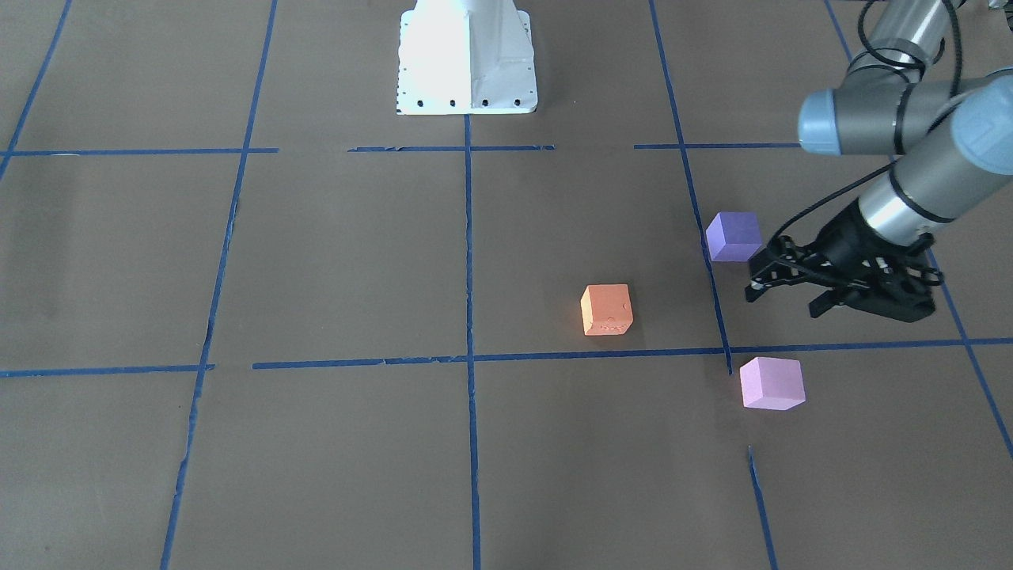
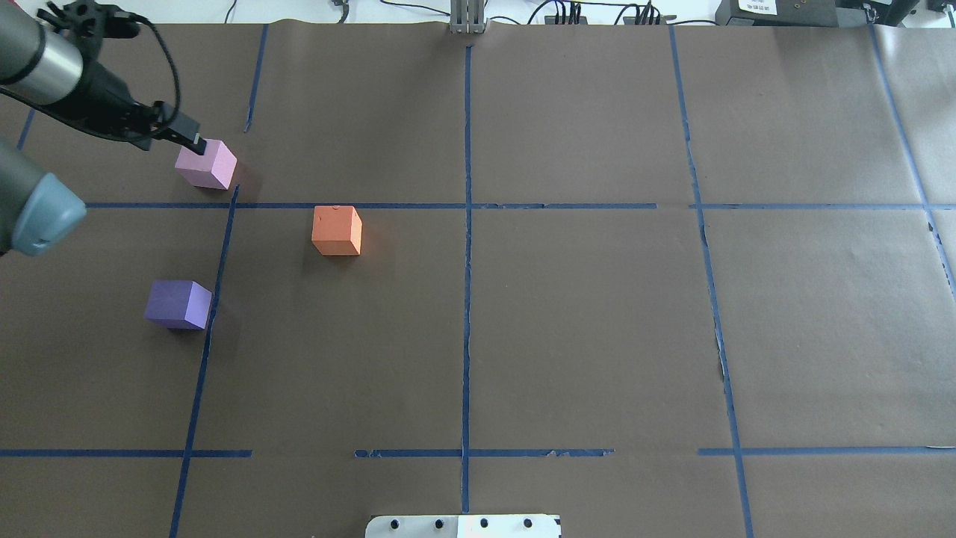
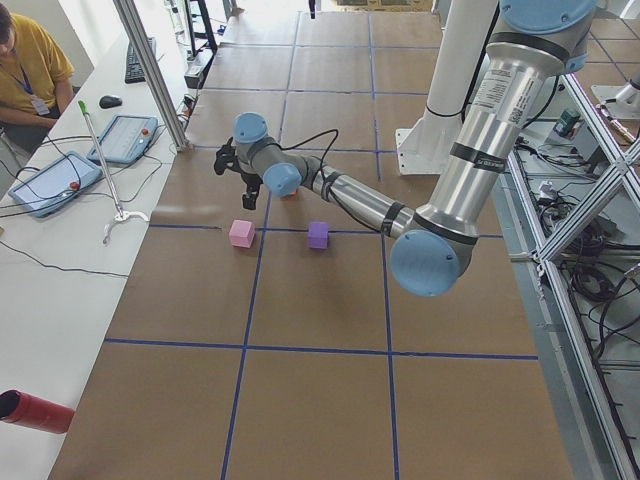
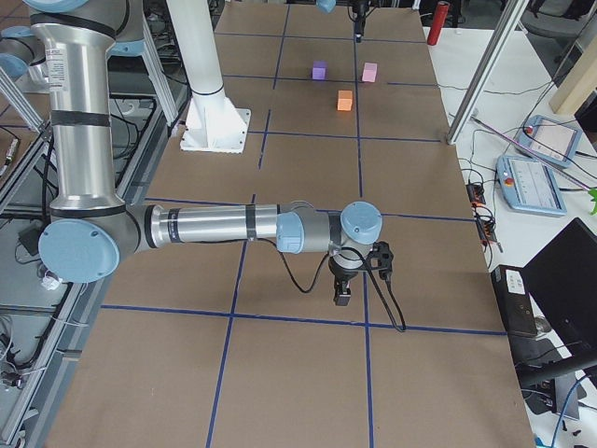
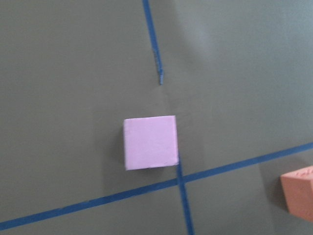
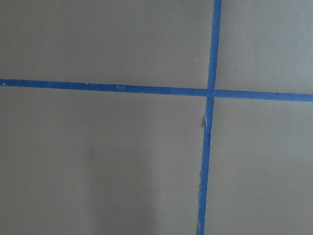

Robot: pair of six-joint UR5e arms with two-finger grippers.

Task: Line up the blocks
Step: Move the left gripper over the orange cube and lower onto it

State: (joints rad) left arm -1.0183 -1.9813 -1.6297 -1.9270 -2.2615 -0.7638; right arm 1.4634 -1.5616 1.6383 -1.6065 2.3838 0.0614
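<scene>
On the robot's left side of the counter point(image 1: 356, 261), the pink block point(image 1: 772, 382), purple block point(image 1: 734, 236) and orange block point(image 1: 607, 309) sit apart, not in a line. They look light, slightly soft and matte, so grip opposite flat faces. The left gripper point(image 1: 785, 302) is spread and empty near the pink block. Whether the right gripper point(image 4: 342, 297) is spread or closed cannot be told.

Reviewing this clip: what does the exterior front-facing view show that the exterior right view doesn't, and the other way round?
Only front-facing: the left gripper large enough to read, with its fingers spread and holding nothing, near the violet-purple block and the pale pink block.
Only exterior right: the right gripper over bare table far from the blocks, plus a red cylinder and two tablets on the side bench.
Both: all three blocks, including the orange block, and the white robot base.
</scene>
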